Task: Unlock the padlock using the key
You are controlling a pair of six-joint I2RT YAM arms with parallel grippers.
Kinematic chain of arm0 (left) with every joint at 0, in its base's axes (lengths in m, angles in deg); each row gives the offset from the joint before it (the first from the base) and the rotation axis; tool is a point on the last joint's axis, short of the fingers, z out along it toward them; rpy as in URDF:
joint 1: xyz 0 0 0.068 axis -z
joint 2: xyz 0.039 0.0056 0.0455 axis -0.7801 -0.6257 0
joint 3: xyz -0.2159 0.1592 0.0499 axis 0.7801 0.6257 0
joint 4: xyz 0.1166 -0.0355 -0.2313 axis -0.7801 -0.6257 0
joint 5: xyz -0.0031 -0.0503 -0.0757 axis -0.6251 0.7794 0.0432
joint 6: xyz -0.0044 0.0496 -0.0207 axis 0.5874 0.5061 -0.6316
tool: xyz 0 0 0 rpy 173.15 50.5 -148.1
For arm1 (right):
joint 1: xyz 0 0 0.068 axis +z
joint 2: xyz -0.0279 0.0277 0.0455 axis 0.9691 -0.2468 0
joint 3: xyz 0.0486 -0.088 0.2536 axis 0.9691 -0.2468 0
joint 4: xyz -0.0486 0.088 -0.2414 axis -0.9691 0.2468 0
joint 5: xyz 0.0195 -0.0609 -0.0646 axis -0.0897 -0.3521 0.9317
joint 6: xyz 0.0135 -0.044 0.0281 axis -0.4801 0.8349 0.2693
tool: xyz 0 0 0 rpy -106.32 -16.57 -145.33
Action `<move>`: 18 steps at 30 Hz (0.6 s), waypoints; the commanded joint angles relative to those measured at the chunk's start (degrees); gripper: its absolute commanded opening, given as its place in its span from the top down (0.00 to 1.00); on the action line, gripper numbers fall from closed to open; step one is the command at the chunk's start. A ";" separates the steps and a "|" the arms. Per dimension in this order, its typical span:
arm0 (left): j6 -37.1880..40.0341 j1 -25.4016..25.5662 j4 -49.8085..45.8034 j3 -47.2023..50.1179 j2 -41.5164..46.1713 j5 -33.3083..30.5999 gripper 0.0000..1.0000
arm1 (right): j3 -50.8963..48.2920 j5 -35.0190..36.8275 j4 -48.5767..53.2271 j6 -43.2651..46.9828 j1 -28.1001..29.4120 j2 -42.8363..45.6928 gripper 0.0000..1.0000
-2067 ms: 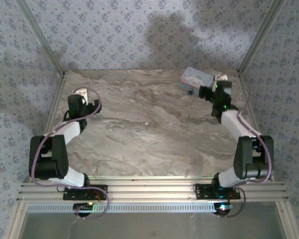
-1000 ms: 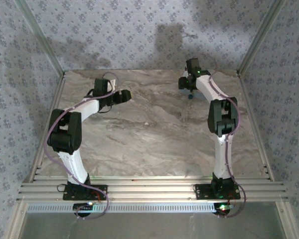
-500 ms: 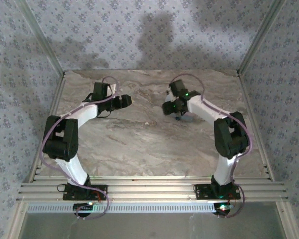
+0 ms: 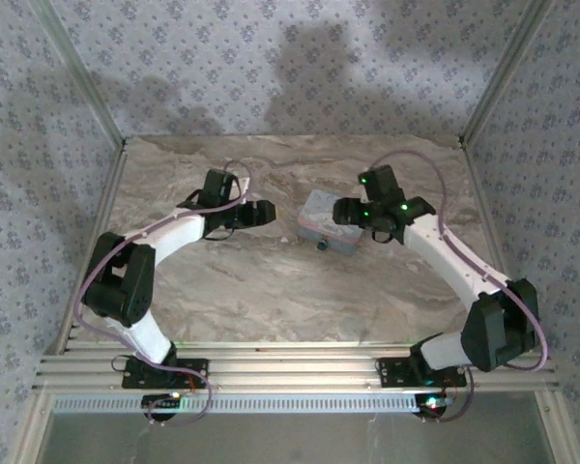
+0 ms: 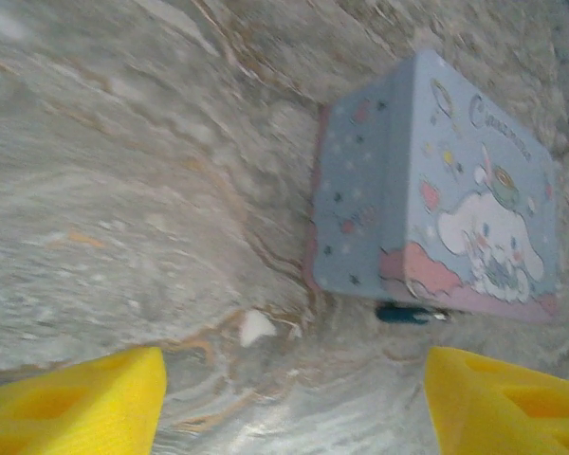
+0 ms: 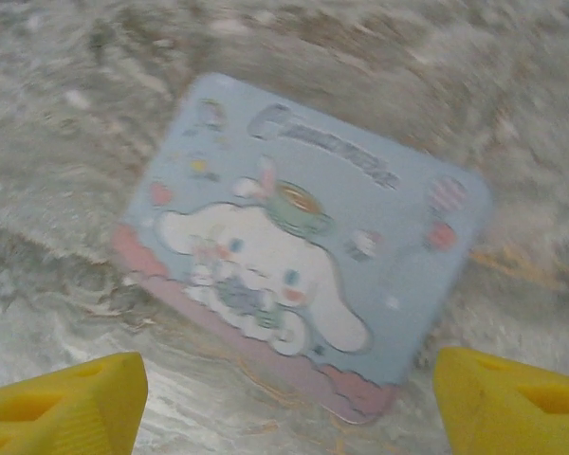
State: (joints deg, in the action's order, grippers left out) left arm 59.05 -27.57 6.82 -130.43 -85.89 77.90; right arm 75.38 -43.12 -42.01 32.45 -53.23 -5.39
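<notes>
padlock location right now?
Top view: the padlock sits mid-table at the near edge of the pale blue tin, which lies between the left gripper and the right gripper.

The desk (image 4: 271,290) has a marbled grey-brown top, with metal rails along its near edge. A pale blue tin (image 4: 329,220) lies flat near the middle — cartoon lid up, set askew to the desk's edges. A tiny dark padlock (image 5: 408,313) sits against the tin's near side, down at desk level.
</notes>
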 commanded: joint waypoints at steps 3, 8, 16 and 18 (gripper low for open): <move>-0.12 3.14 -1.21 -5.90 -5.64 5.53 0.38 | -11.86 -7.65 -6.67 -12.80 -3.60 1.22 0.21; 0.82 5.26 -3.53 -13.54 -12.35 8.36 0.45 | -13.88 -10.07 -8.84 -14.28 -4.23 -0.60 0.24; 0.17 7.04 -5.33 -23.29 -21.30 11.53 0.51 | -8.25 -14.88 -9.65 -11.25 -8.38 -9.50 0.31; -0.11 7.39 -5.62 -24.85 -22.80 11.98 0.51 | -5.80 -16.57 -9.52 -10.82 -9.40 -12.44 0.33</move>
State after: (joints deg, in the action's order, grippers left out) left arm 58.98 -21.14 2.93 -152.04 -106.83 86.65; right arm 66.66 -57.02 -50.79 20.67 -61.54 -14.46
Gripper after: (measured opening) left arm 0.489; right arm 0.677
